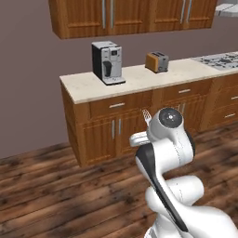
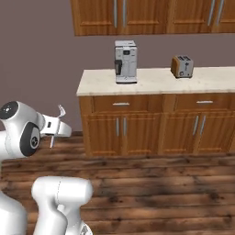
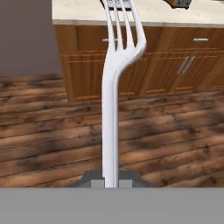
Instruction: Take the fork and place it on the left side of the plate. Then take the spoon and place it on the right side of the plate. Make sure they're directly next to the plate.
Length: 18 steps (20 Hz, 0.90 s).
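Left base view: I see the fork [image 1: 147, 116] at frame centre, tines up, projecting from behind the arm's white wrist. A coffee machine [image 1: 108, 62] and a toaster [image 1: 156, 62] stand on the counter [image 1: 135, 79] in the upper half.

Right base view: I see the gripper [image 2: 55, 129] at left centre, clamped on the fork [image 2: 60, 114], tines angled upward.

Hand view: I see the fork [image 3: 114, 87] running from bottom centre to the top edge, its handle pinched between the closed fingers [image 3: 94, 180], above the wooden floor [image 3: 175, 131].
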Available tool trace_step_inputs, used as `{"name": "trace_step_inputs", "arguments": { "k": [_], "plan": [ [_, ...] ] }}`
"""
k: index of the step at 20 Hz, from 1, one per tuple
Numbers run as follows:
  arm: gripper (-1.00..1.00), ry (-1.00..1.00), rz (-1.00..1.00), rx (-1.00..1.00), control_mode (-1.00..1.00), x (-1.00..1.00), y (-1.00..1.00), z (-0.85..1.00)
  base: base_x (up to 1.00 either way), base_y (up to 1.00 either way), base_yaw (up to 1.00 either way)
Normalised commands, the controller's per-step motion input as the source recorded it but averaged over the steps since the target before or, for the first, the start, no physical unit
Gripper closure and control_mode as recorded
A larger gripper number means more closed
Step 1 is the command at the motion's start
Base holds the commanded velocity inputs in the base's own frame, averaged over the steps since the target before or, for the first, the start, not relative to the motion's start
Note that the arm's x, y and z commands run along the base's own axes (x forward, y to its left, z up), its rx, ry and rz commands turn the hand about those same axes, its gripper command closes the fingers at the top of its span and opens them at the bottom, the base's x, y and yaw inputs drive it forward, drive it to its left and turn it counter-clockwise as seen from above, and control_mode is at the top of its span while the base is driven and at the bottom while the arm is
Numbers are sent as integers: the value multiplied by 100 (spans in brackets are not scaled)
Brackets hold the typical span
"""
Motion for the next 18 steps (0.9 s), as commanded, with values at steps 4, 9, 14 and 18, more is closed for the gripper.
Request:
{"name": "trace_step_inputs", "arguments": {
  "k": [4,9,14,18],
  "plan": [
    [100,0,0,0,100,0,0,0,-98,0,-7],
    [100,0,0,0,100,0,0,0,-88,7,-8],
    [100,0,0,0,100,0,0,0,-77,25,-7],
    [100,0,0,0,100,0,0,0,-71,33,-5]
  ]
}}
